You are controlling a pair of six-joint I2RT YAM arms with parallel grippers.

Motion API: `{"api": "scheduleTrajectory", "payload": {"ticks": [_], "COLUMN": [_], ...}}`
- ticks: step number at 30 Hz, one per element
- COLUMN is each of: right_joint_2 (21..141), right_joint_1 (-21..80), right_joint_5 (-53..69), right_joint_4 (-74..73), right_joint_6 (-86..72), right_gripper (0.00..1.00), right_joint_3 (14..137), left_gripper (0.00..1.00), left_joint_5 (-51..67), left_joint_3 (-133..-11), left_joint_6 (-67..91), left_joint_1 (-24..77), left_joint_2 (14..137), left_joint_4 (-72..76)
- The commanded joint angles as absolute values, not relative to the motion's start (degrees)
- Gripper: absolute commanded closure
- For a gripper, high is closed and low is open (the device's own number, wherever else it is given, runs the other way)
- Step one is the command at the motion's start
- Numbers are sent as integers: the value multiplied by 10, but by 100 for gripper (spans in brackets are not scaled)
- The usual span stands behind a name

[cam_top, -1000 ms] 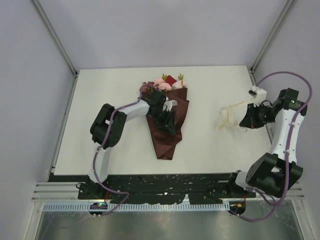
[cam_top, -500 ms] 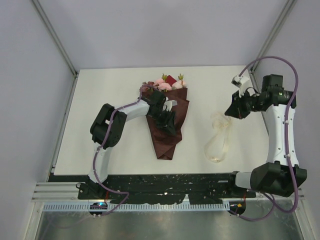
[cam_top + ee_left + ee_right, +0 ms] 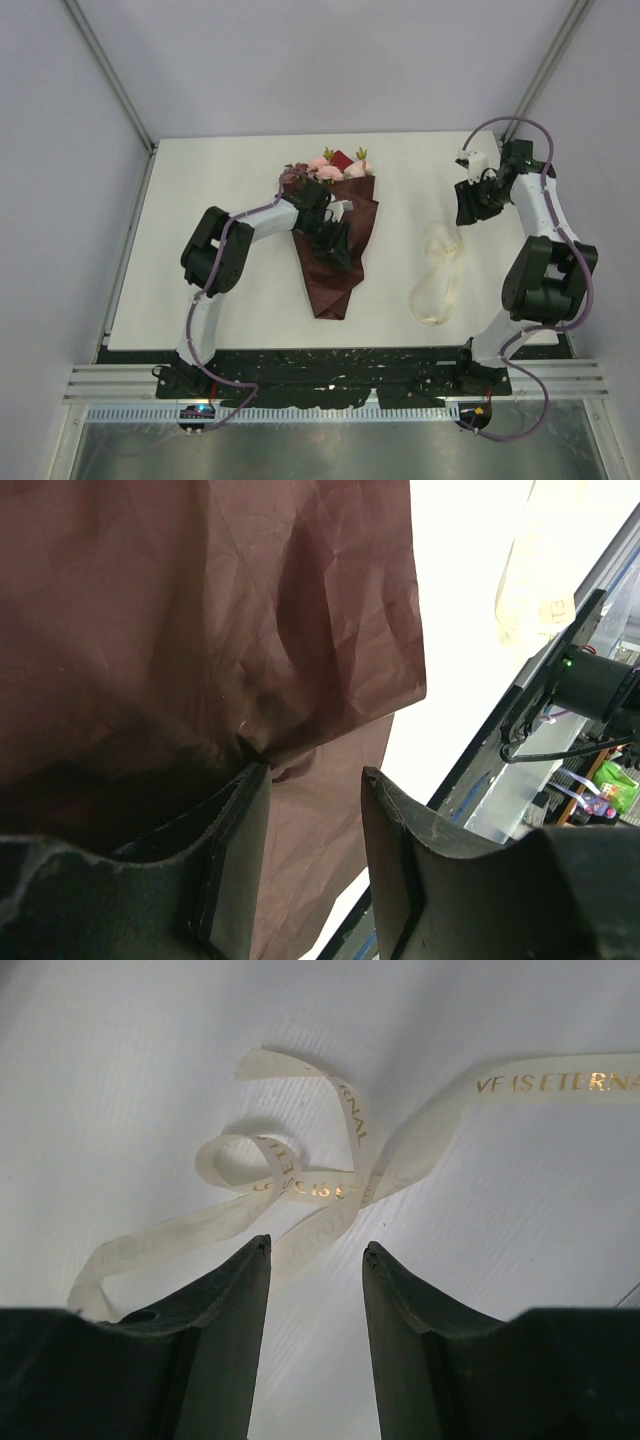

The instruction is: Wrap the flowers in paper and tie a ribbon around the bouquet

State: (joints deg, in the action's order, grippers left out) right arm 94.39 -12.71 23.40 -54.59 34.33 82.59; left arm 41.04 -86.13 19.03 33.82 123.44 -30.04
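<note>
The bouquet (image 3: 330,285) lies in the middle of the bench (image 3: 220,190), its pointed end towards the arms' bases and its wide end towards the far edge. The flowers (image 3: 328,170), pink blooms with bits of green, show above that wide end. The paper (image 3: 300,610) is dark maroon, creased, and folded over itself into a cone.

The left pincer (image 3: 335,240) rests on the middle of the cone. In its wrist view the two fingers stand partly apart. The paper lies beneath them and bunches into a fold at the tip of one finger, and nothing is clamped in the gap.

The ribbon (image 3: 440,270) lies loose on the right part of the bench, well apart from the bouquet. It is cream with gold lettering and curls into an open loop with trailing ends.

The right pincer (image 3: 466,210) hangs near the ribbon's far end. Its fingers are partly spread and hold nothing, and the ribbon lies flat on the bench below them.
</note>
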Motion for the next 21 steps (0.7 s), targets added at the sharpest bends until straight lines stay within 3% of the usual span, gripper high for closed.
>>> {"api": "scheduleTrajectory", "payload": {"ticks": [1,11,14,16,17,18,21], "right_joint_2": [1002,1129,1156,1169,1169,1166,1081], "right_joint_1": [-104,-79,-77,-77,-77,-77,-82], "right_joint_5": [169,120,108,106,114,127,276], "right_joint_4": [-489,-429,-430,-442,-449,-473,-531], "right_joint_6": [352,362,367,369,371,371,380], "right_gripper": [52,49,53,64,81,90,94], "right_joint_3": [845,864,883,896,901,912,918], "left_gripper": [54,54,54,54,54,54,54], "left_joint_5": [381,381,381,381,381,381,381], "left_joint_3": [-860,-865,-867,-867,-867,-867,-866], "left_joint_6": [182,183,182,181,182,181,180], "left_joint_1": [336,336,336,335,335,335,333], "left_joint_2": [1259,1261,1260,1260,1262,1260,1260], "left_joint_4": [-304,-304,-303,-303,-304,-304,-303]}}
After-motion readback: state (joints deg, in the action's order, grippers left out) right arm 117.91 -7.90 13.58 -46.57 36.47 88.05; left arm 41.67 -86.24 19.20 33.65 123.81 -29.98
